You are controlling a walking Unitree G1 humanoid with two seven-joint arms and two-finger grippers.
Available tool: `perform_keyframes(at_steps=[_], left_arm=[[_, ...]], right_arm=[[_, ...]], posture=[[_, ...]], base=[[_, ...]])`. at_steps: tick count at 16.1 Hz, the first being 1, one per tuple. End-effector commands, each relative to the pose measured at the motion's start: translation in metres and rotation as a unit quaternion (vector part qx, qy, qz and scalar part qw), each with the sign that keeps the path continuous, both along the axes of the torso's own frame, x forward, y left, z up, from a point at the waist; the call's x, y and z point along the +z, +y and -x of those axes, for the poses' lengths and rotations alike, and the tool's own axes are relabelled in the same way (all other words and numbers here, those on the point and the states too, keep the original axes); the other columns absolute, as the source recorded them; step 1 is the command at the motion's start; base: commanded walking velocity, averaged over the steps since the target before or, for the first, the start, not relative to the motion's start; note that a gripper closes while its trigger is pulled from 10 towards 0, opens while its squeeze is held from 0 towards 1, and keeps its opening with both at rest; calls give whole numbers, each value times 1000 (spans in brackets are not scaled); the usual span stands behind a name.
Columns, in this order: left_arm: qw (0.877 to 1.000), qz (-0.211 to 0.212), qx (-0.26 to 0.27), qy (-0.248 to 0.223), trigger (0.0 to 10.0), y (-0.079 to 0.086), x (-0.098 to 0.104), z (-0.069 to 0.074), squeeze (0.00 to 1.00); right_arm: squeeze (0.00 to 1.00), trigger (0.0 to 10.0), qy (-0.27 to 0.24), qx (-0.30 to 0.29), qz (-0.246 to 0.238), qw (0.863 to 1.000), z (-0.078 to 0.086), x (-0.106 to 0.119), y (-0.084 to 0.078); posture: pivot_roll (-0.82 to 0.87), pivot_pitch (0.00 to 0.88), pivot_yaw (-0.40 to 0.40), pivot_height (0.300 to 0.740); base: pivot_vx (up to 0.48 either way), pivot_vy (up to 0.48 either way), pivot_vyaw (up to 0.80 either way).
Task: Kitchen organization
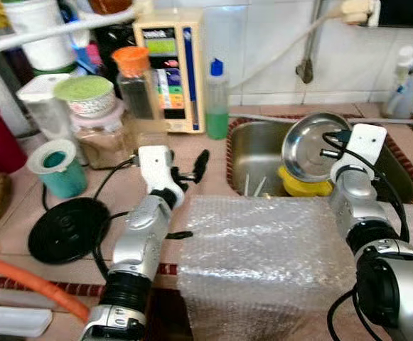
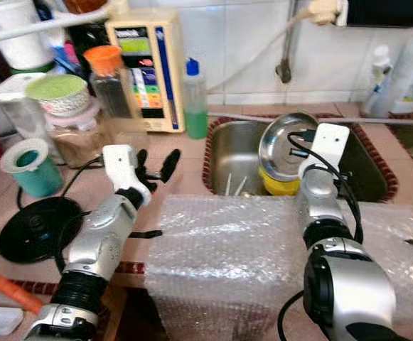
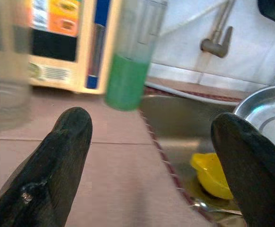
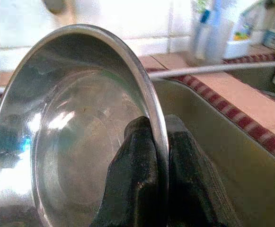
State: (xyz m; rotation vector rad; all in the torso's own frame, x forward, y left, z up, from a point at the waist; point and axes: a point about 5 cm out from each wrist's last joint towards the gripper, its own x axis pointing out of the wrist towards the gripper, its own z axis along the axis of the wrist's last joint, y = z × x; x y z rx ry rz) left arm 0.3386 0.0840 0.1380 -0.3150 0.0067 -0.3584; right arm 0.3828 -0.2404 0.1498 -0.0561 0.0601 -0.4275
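Right wrist view | right claw (image 4: 158,156) pinching steel bowl (image 4: 75,137) rim | left claw (image 3: 151,156) spread near sink (image 1: 252,160)

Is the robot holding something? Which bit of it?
Yes. The right hand pinches the steel bowl by its rim, over the sink. The left hand is open, holding nothing.

Jars (image 1: 96,121) crowd left; counter (image 1: 206,167) beside sink (image 1: 252,153) free.

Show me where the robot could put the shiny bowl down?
Bare counter lies between the black disc, the green bottle and the sink, under the open left gripper. The back-left corner is crowded with jars. The sink holds a yellow bowl. The right gripper pinches the bowl.
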Motion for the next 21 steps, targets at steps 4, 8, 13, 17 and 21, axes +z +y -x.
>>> perform_keyframes(at_steps=[4, 8, 13, 17, 21], left_arm=[[1000, -6, -1, -7, 10000, 2, 5, -3, 0], [1000, -10, -2, -3, 10000, 1, 3, -2, 0], [999, -20, -37, 19, 10000, -4, -4, 2, 0], [998, -32, -42, 25, 10000, -9, -6, 3, 0], [999, -45, -11, 16, 10000, -2, -3, 3, 0]], right_arm=[[0, 10000, -10, -2, -5, 1000, -1, 4, 1], [1000, 10000, 4, -7, -30, 1000, 1, 1, -8], [1000, 10000, 46, -10, -43, 998, 2, -5, -12], [1000, 10000, 35, -4, -47, 998, 0, -2, -12], [1000, 10000, -5, 25, -39, 999, -7, 16, -3]], posture=[[28, 0, 99, 740], [32, 0, 97, 740], [39, 0, 92, 740], [35, 0, 93, 740], [28, 0, 93, 740]], base=[[0, 0, 0], [0, 0, 0], [0, 0, 0], [0, 0, 0], [0, 0, 0]])
